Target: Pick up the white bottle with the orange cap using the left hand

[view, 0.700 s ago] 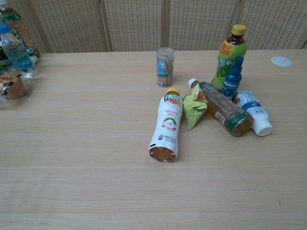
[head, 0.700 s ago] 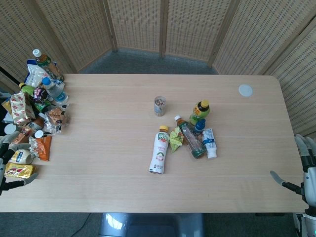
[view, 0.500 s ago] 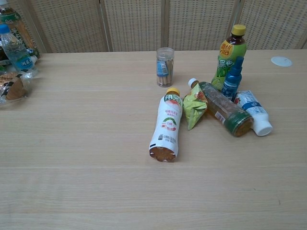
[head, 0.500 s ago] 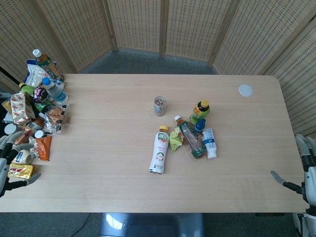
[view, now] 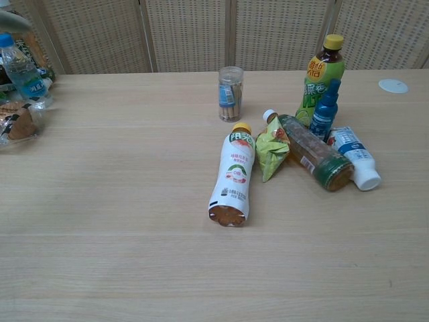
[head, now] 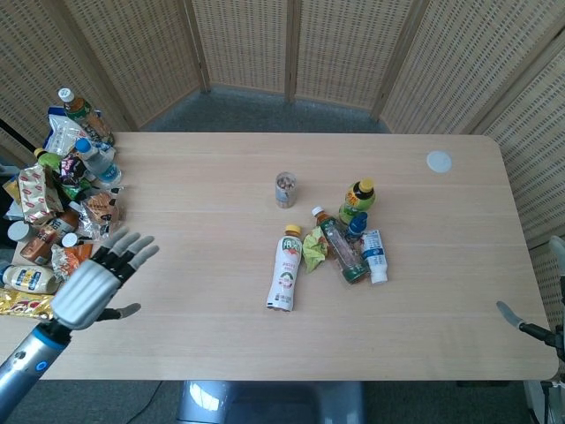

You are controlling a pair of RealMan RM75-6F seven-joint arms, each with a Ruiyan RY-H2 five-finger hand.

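The white bottle with the orange cap (head: 284, 276) (view: 232, 176) lies on its side near the middle of the table, cap pointing away from me. My left hand (head: 93, 284) hovers over the table's left front part, fingers spread and empty, well to the left of the bottle. Only a thumb and a fingertip of my right hand (head: 528, 327) show at the right edge of the head view, off the table's front right corner, holding nothing. The chest view shows neither hand clearly.
Right of the white bottle lie a green snack packet (head: 314, 250), a brown bottle (head: 342, 249) and a white-blue bottle (head: 374, 256). A green bottle (head: 357, 201) and a blue bottle (view: 324, 112) stand behind. A clear jar (head: 285, 190) stands further back. Snacks and bottles (head: 66, 177) crowd the left edge. A white lid (head: 439, 162) lies far right.
My left hand has come down a little and moved right from the left table edge over the table, fingers spread. My right hand has barely moved, mostly out of the view.
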